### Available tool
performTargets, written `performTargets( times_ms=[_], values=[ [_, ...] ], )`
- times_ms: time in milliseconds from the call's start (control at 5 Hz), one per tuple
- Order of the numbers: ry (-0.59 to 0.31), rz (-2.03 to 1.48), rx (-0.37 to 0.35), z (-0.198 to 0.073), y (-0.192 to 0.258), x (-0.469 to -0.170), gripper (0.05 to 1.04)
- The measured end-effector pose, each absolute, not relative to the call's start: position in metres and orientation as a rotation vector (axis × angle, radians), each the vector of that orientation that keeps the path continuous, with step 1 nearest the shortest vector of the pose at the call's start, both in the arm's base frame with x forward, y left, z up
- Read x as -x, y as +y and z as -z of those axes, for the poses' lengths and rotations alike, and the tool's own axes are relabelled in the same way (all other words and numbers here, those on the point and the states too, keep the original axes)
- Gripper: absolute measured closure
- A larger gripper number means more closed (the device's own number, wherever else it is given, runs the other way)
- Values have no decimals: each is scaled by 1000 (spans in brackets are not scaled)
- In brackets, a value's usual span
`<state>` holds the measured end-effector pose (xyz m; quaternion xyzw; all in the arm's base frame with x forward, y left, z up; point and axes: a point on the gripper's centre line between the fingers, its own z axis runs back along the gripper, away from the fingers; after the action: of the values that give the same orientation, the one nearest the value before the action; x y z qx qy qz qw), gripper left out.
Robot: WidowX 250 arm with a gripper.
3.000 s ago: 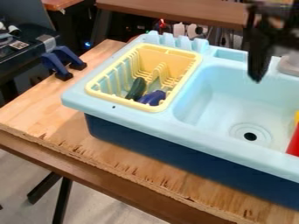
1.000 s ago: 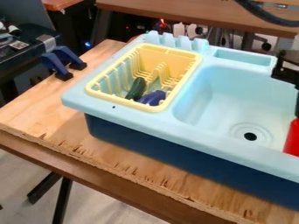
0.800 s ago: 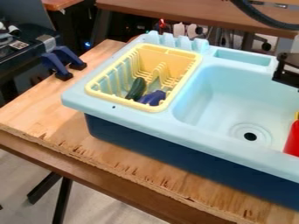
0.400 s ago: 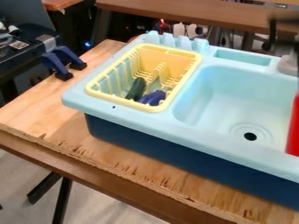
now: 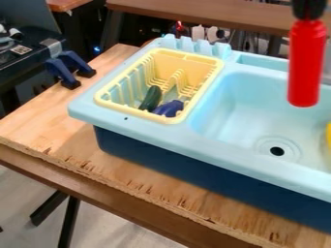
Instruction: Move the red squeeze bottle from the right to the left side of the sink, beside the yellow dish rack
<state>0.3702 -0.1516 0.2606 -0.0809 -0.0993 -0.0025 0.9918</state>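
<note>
At the top right of the camera view, the black gripper [image 5: 309, 10] is shut on the top end of a red bottle [image 5: 306, 63]. The bottle hangs upright over the basin of the light blue sink [image 5: 148, 127]. At the right edge, part of a yellow object [image 5: 329, 134] shows in the basin. A yellow dish rack [image 5: 217, 72] sits in the sink's left part, holding a dark green object [image 5: 150, 99] and a blue-purple object [image 5: 169, 108].
The sink stands on a wooden table [image 5: 38, 118]. Blue clamps [image 5: 63, 72] grip the table's back left edge, beside black equipment [image 5: 26, 51]. Behind the sink is a brown table [image 5: 194, 14].
The gripper has gone up and to the left with the red bottle, lifting it from the right side of the basin. More of the yellow object shows there.
</note>
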Motion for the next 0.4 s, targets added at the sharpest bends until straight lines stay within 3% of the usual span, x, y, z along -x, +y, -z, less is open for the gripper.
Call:
performTargets(
  times_ms=[200, 400],
  values=[
    [-141, -36, 140, -245, -131, -386, 977],
    [-126, 20, 56, -237, -121, -388, 976]
  ],
)
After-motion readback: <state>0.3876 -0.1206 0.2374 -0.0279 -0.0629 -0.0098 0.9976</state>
